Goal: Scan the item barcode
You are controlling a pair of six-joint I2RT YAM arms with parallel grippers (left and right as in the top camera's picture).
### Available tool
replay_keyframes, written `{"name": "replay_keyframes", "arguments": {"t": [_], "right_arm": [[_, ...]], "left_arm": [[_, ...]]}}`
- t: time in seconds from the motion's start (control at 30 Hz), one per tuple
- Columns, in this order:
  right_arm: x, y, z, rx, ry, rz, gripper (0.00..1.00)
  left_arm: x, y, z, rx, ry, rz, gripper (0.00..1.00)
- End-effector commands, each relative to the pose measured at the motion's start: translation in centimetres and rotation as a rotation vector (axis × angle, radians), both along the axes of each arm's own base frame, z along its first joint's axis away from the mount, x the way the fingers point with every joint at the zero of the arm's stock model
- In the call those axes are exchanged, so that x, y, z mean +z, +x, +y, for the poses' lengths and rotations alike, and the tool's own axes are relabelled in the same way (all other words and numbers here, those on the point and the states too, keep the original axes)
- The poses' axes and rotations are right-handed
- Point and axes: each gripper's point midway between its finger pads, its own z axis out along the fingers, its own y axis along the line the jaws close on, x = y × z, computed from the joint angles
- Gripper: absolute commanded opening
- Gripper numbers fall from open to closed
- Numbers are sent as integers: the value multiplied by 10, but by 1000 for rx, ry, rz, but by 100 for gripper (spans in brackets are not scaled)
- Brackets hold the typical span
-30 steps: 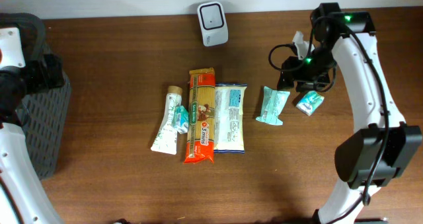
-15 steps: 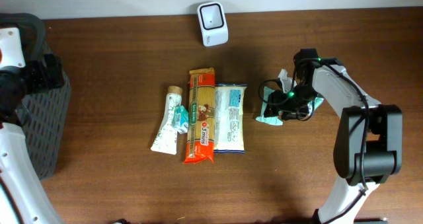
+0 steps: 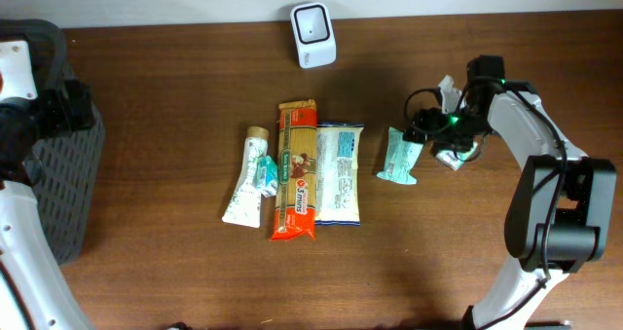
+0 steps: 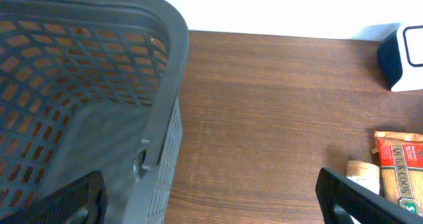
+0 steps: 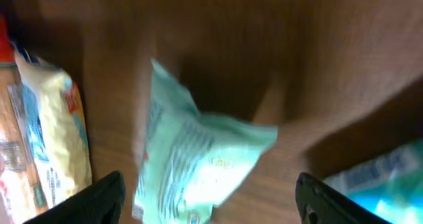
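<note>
The white barcode scanner (image 3: pixel 313 22) stands at the back of the table; its corner (image 4: pixel 404 59) shows in the left wrist view. A mint-green packet (image 3: pixel 400 155) lies flat right of the middle. My right gripper (image 3: pixel 422 135) hovers just right of it, open. In the right wrist view the packet (image 5: pixel 198 164) sits blurred between the spread fingers (image 5: pixel 99 197), untouched. A teal packet (image 3: pixel 455 153) lies under the right wrist. My left gripper (image 4: pixel 211 201) is open and empty over the basket's edge.
A grey mesh basket (image 3: pixel 58 184) fills the left edge. In a row at mid-table lie a white tube (image 3: pixel 243 179), an orange pasta pack (image 3: pixel 297 169) and a white-and-blue pack (image 3: pixel 340 172).
The right arm dropped over the mint-green packet, then shifted to the right with its jaws spread wider. The packet lies where it was. The left arm is still.
</note>
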Motion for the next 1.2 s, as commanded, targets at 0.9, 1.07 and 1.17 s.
{"name": "replay_keyframes", "arguments": {"t": [0.9,1.07,1.17], "right_arm": [[3,-8,45,63,218,17,4],[70,-7,54,111,201,-151,4],[108,-14,80,208,141,-273,4]], "left_arm": [[7,-1,0,-10,18,-15,99],[7,-1,0,-10,18,-15,99],[7,-1,0,-10,18,-15,99]]}}
